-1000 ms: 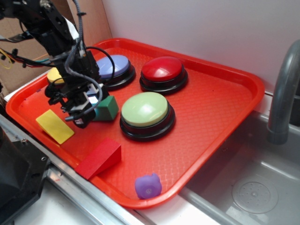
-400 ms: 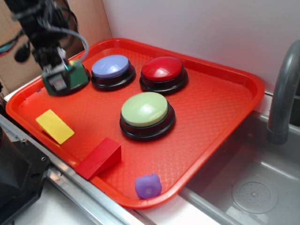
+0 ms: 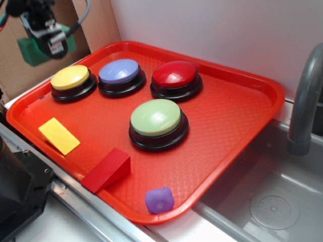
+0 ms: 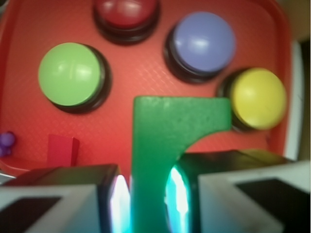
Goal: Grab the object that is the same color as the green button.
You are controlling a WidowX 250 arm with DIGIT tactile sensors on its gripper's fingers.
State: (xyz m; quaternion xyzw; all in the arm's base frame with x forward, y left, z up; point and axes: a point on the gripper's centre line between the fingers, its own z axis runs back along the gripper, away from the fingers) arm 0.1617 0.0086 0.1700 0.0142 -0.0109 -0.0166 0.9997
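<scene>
My gripper (image 3: 46, 40) is shut on the small dark green block (image 3: 31, 52) and holds it high above the tray's far left corner. In the wrist view the green block (image 4: 170, 131) with its curved notch stands clamped between my two fingers (image 4: 109, 194), gripper (image 4: 148, 199) pointing down at the tray. The large pale green button (image 3: 155, 118) on its black base sits in the middle of the red tray (image 3: 237, 121), well away from the gripper. It also shows at the upper left of the wrist view (image 4: 70, 74).
On the tray stand a yellow button (image 3: 70, 78), a blue-purple button (image 3: 119, 71) and a red button (image 3: 175, 74). A flat yellow wedge (image 3: 59, 135), a red wedge (image 3: 107, 169) and a small purple toy (image 3: 160, 199) lie near the front edge. A sink and grey faucet (image 3: 305, 106) are at the right.
The gripper closed on the green block beside the green button and lifted it up and to the left, off the tray. The yellow button, hidden before, now shows.
</scene>
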